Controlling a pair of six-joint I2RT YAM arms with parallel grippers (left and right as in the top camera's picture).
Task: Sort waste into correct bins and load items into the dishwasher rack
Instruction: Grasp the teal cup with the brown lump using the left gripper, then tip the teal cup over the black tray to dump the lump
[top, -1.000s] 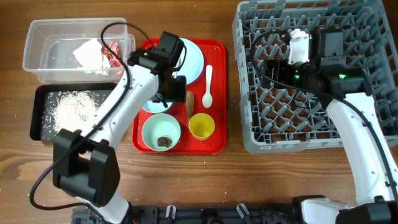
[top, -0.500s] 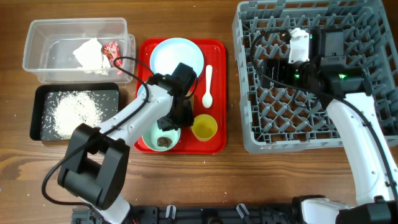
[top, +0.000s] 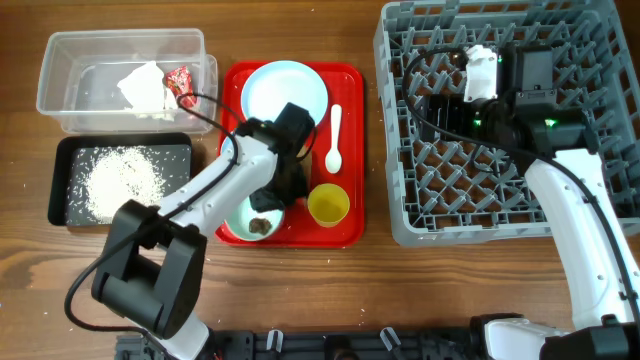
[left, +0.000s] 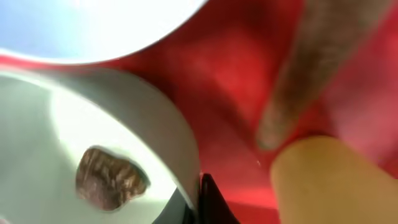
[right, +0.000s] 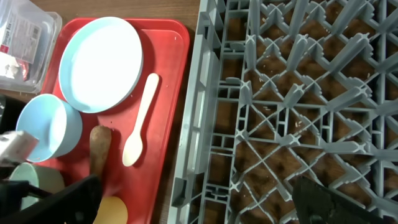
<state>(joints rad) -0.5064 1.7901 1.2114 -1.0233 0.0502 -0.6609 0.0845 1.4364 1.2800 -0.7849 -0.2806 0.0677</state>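
Note:
My left gripper (top: 281, 194) (left: 196, 200) is shut on the right rim of the mint-green bowl (top: 243, 218) (left: 134, 115), which holds the dark-brown lump (top: 260, 227) (left: 109, 178). The yellow cup (top: 328, 205) (left: 329, 183) stands just to its right. The brown cone piece (right: 99, 149) (left: 308, 74), the white spoon (top: 334, 140) and the pale-blue plate (top: 285, 90) lie on the red tray. The pale-blue bowl (right: 51, 127) is under my left arm in the overhead view. My right gripper (top: 432, 105) (right: 186, 202) is open and empty over the grey rack (top: 400, 215).
The clear tub (top: 60, 50) at the back left holds white tissue (top: 142, 85) and the red-and-white wrapper (top: 178, 78). The black tray (top: 62, 190) in front of it holds rice (top: 120, 178). The red tray (top: 345, 232) lies between bins and rack.
My left gripper has come down from the plate's edge to the mint-green bowl and shut on its rim. The bowl has slid slightly left. The right arm has not moved.

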